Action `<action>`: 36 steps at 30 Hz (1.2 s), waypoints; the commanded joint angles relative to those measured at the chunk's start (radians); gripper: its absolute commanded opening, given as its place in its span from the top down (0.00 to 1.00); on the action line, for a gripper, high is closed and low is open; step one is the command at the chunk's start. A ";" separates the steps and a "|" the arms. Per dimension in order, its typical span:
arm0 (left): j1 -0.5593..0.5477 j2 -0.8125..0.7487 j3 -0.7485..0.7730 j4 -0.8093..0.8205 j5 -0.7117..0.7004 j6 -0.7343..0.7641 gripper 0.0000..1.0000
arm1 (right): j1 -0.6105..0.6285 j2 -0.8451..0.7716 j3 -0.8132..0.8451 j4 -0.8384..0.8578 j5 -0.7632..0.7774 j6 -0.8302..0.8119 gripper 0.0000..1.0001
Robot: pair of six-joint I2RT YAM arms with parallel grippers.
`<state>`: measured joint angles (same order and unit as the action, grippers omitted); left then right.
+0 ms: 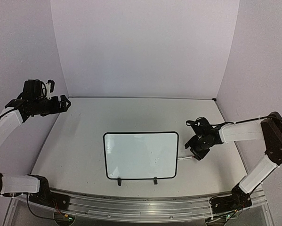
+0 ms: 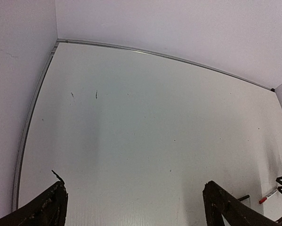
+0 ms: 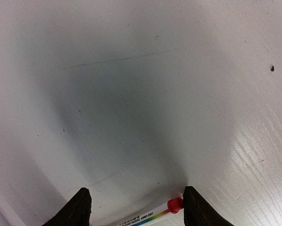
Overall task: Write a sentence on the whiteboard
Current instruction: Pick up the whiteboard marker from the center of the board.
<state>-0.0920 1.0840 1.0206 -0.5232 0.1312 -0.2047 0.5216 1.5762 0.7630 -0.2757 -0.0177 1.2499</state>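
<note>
1. Top external view: the whiteboard (image 1: 141, 155) lies flat mid-table (image 1: 84, 136), its clips (image 1: 119, 181) toward 6 o'clock.
2. The right arm stretches low. Its gripper (image 1: 196, 151) points down at the board's 3 o'clock, fingers spread wide astride a marker (image 1: 186, 158) without gripping it.
3. The left arm is held high at the board's 10 o'clock, and its gripper (image 1: 64, 101) gapes wide, holding nothing.

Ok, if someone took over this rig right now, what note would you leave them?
Left hand: open, raised near the far-left corner of the table, holding nothing.
Right hand: open, low over the marker, one finger on either side, not gripping.
Whiteboard: flat mid-table, blank; the marker lies on the table just right of it.
Done: nothing written.
Left: grasp the marker, then all the writing.
</note>
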 commanded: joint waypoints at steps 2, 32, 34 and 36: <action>-0.005 -0.014 0.006 0.013 -0.015 0.021 0.01 | 0.015 0.041 0.038 0.003 0.044 0.033 0.43; -0.028 -0.019 0.006 0.006 -0.031 0.021 0.01 | 0.149 0.080 0.130 -0.105 0.095 0.126 0.53; -0.031 -0.019 0.006 0.006 -0.031 0.022 0.01 | 0.154 0.077 0.124 -0.106 0.098 0.139 0.53; -0.033 -0.019 0.007 0.004 -0.032 0.022 0.01 | 0.159 0.071 0.112 -0.108 0.103 0.155 0.53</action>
<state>-0.1179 1.0840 1.0206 -0.5242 0.1097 -0.2039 0.6684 1.6497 0.8726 -0.3639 0.0654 1.3644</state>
